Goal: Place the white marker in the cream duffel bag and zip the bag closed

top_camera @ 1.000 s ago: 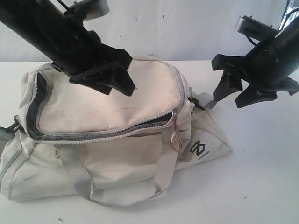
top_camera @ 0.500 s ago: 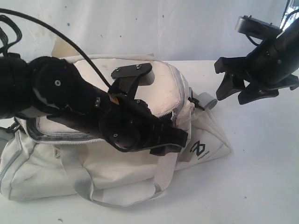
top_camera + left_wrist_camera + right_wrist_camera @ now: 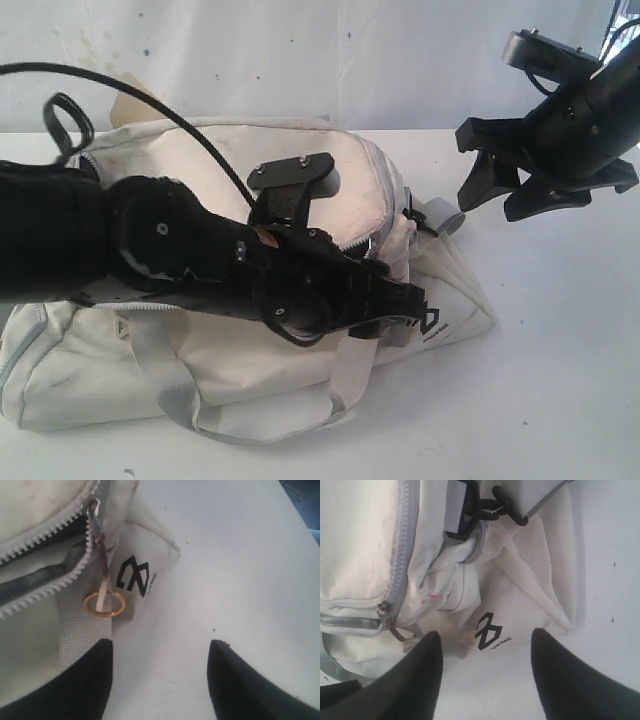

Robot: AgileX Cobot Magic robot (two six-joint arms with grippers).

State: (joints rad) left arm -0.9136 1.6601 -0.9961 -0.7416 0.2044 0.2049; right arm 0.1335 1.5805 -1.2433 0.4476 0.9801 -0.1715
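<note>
Exterior view: the bag (image 3: 80, 380) is seen lying on the white tabletop (image 3: 560, 380), its long axis running across the picture and its logo end turned to the right. The left hand (image 3: 412, 300) is reached across it to that end, low by the front corner, while the right hand (image 3: 505, 200) is held up off the bag beyond the same end, spread and holding nothing. The marker is not seen here, nor in either wrist view, so its place and heading cannot be told; it is judged to lie inside already, since the zipping step appears to be in hand. Left wrist view: the left hand is shown spread with nothing in it, and just ahead of it the gold ring (image 3: 103, 603) of the zip pull hangs from the slider (image 3: 94, 511), with the teeth parted beyond it and dark lining showing. The next move is judged to call for the ring to be pinched and drawn along the bag's length, away from the logo (image 3: 134, 575). Right wrist view: the logo end, a black clip (image 3: 480, 507) and the slider are shown past the spread, empty right hand.
</note>
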